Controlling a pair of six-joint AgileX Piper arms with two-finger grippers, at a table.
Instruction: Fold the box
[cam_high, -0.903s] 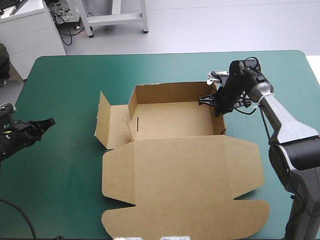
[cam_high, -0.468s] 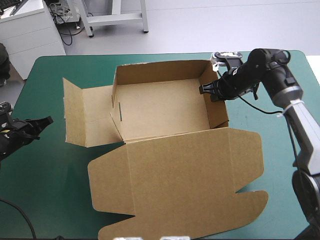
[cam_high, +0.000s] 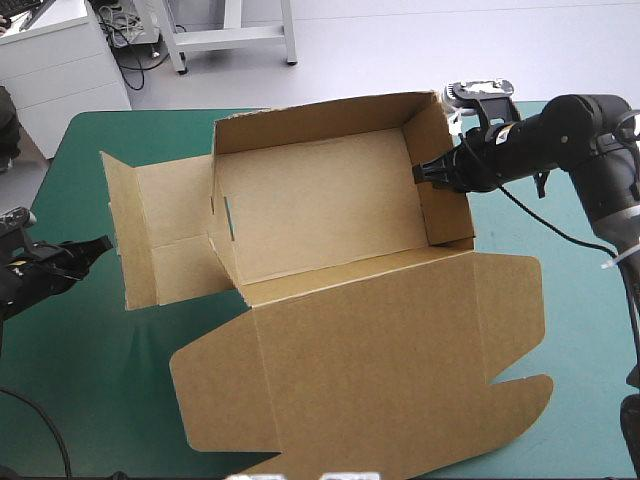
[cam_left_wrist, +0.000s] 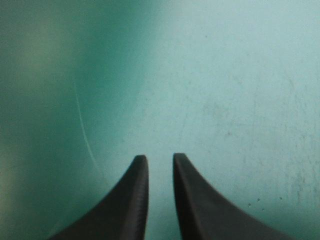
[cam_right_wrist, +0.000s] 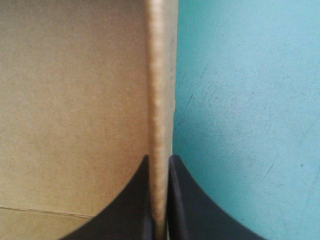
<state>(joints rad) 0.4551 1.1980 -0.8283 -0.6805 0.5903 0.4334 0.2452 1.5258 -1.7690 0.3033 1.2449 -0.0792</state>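
Note:
The brown box (cam_high: 330, 210) is a tray with raised walls, tilted up off the teal-green table. Its big lid (cam_high: 370, 360) hangs toward the near edge, and a side flap (cam_high: 160, 240) sticks out to the left. My right gripper (cam_high: 430, 172) is shut on the box's right wall, one finger inside and one outside. In the right wrist view the wall's edge (cam_right_wrist: 160, 75) runs straight up from between the right gripper (cam_right_wrist: 160, 162). My left gripper (cam_high: 100, 243) lies low near the table's left edge, apart from the box. It is slightly open and holds nothing, as the left gripper (cam_left_wrist: 160, 160) over bare cover shows.
Bare teal-green cover (cam_high: 100, 380) lies at the near left and along the table's right side (cam_high: 560, 270). The box's left flap reaches close to my left gripper. The lid's near corner runs close to the table's near edge.
My right gripper has risen and moved right and farther off with the box's right wall. The box has lifted and tilted, and its left flap has swung out. The left arm stayed put.

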